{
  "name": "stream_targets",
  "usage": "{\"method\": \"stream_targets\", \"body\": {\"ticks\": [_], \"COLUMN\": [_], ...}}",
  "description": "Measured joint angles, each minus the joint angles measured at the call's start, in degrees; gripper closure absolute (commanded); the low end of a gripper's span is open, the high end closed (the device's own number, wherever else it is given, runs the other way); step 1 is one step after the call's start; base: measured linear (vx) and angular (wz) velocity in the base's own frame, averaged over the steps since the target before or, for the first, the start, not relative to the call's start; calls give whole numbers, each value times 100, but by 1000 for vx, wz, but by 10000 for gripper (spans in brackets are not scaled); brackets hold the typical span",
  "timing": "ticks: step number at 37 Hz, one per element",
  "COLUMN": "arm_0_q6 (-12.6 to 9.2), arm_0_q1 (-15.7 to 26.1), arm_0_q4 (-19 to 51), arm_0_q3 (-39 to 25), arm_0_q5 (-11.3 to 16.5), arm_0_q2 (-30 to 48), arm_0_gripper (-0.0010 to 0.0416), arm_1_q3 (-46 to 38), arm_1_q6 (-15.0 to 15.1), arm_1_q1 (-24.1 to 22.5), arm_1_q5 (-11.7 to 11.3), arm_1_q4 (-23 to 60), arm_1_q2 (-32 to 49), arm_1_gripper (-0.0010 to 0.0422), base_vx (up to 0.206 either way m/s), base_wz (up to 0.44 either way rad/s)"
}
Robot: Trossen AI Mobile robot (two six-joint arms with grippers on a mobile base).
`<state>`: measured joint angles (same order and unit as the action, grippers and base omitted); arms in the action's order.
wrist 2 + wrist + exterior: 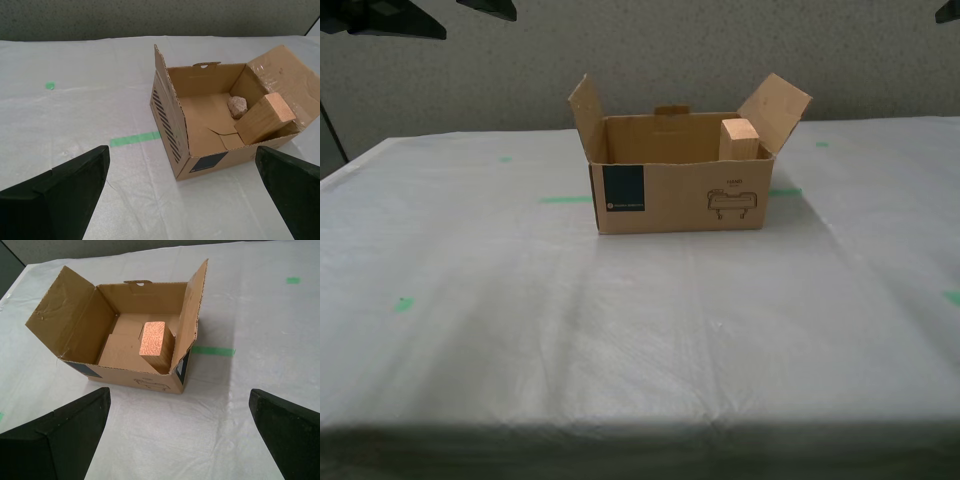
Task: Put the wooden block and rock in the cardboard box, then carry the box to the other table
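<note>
Pale tan wooden block leans tilted inside brown corrugated cardboard box, long axis rising toward a box corner | speckled pinkish rock on box floor beside block | box front: dark teal label, small printed drawing, text unreadable | box on wrinkled white-sheeted table with green tape marks, open surface all round | my first gripper and my second gripper: jaws spread wide, empty, clear of box.

Exterior view: low and level, facing the cardboard box front-on across the surface, from some way off.
First wrist view: high, angled down past my first tool into the box, near.
Second wrist view: high, angled down past my second tool into the box's other side, near.
Shared: box, wooden block, green tape strip.
</note>
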<state>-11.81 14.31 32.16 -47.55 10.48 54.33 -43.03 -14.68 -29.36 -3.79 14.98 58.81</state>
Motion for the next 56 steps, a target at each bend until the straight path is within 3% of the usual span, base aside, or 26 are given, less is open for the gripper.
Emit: {"method": "stream_targets", "body": {"ticks": [56], "arm_0_q6": [-2], "arm_0_q1": [0], "arm_0_q4": [0], "arm_0_q3": [0], "arm_0_q5": [0], "arm_0_q2": [0], "arm_0_gripper": [18], "arm_1_q3": [2], "arm_1_q6": [0], "arm_1_q1": [0], "arm_1_q5": [0], "arm_1_q4": [0], "arm_1_q2": [0], "arm_1_gripper": [12], "base_vx": [0], "base_wz": [0]}}
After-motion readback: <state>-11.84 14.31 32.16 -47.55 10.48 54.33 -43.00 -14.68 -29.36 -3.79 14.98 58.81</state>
